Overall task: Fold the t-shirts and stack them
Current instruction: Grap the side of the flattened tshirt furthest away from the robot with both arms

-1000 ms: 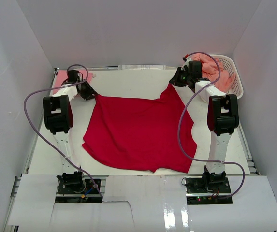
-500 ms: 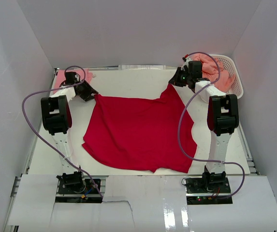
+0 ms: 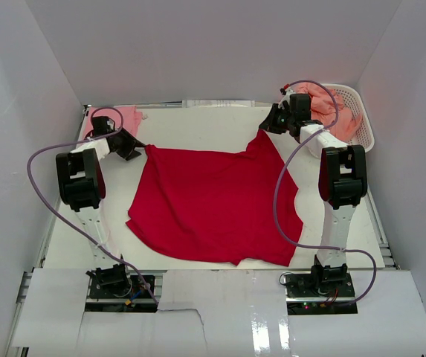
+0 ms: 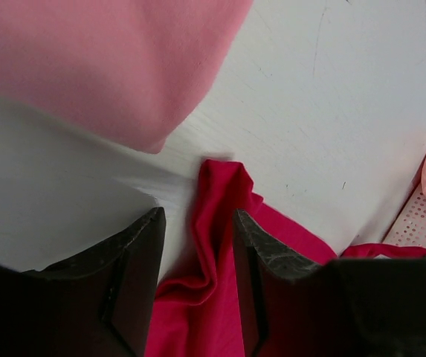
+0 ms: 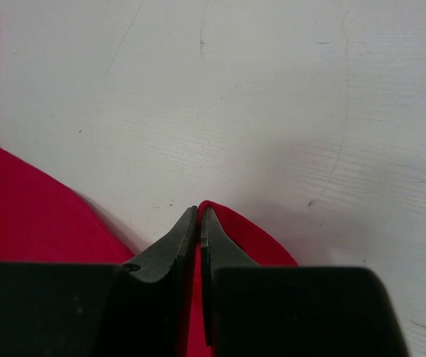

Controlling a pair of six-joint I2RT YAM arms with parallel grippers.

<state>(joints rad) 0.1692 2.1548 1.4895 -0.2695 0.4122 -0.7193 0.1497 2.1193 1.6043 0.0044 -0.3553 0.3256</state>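
A bright red t-shirt (image 3: 213,204) lies spread on the white table. My left gripper (image 3: 140,146) is open at the shirt's far left corner; in the left wrist view its fingers (image 4: 138,253) stand either side of a bunched red fold (image 4: 216,223). My right gripper (image 3: 266,128) is shut on the shirt's far right corner, and the right wrist view shows red cloth (image 5: 235,230) pinched between the closed fingertips (image 5: 198,223). A light pink shirt (image 3: 116,117) lies at the far left, also in the left wrist view (image 4: 108,59). Salmon-orange shirts (image 3: 330,110) fill the basket.
A white latticed basket (image 3: 363,119) stands at the far right corner, its edge also in the left wrist view (image 4: 413,223). White walls enclose the table on three sides. Purple cables loop from both arms.
My left arm has swung a little leftward and its gripper has opened wider at the red shirt's corner. The right arm and the shirt have stayed put.
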